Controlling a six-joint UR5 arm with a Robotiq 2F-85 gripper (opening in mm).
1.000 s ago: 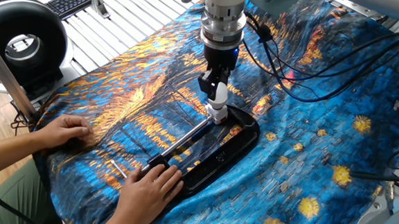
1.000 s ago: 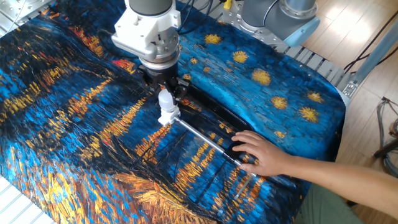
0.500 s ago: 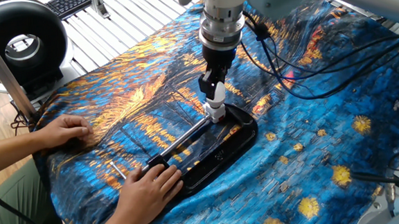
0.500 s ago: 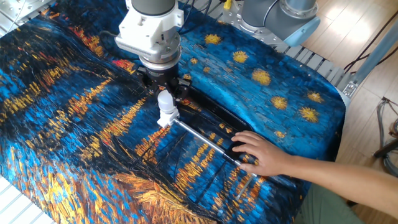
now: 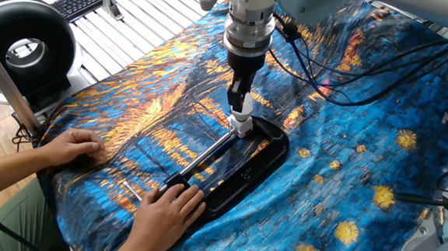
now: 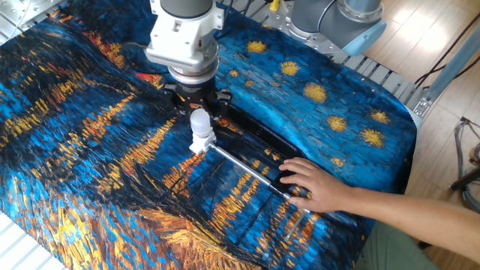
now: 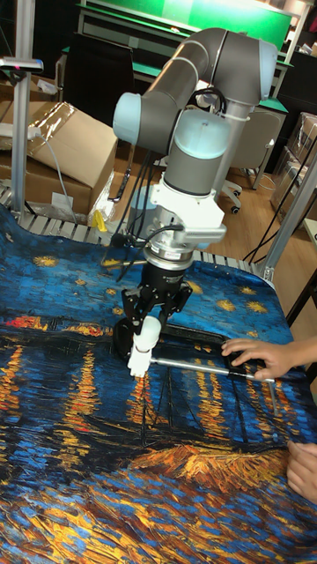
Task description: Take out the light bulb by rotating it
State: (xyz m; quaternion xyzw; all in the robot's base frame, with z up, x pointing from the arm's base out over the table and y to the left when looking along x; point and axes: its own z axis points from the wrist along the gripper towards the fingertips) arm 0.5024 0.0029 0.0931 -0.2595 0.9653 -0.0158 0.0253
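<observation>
Unscrewing is the step in hand: our hand (image 6: 199,112) closes on the light bulb (image 6: 199,124), which stands upright in its socket (image 6: 199,144) held by the black clamp. Next we judge more turning, then a straight lift.

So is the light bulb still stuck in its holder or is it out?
Still in: the light bulb stands upright on its socket, with the gripper around it.
</observation>
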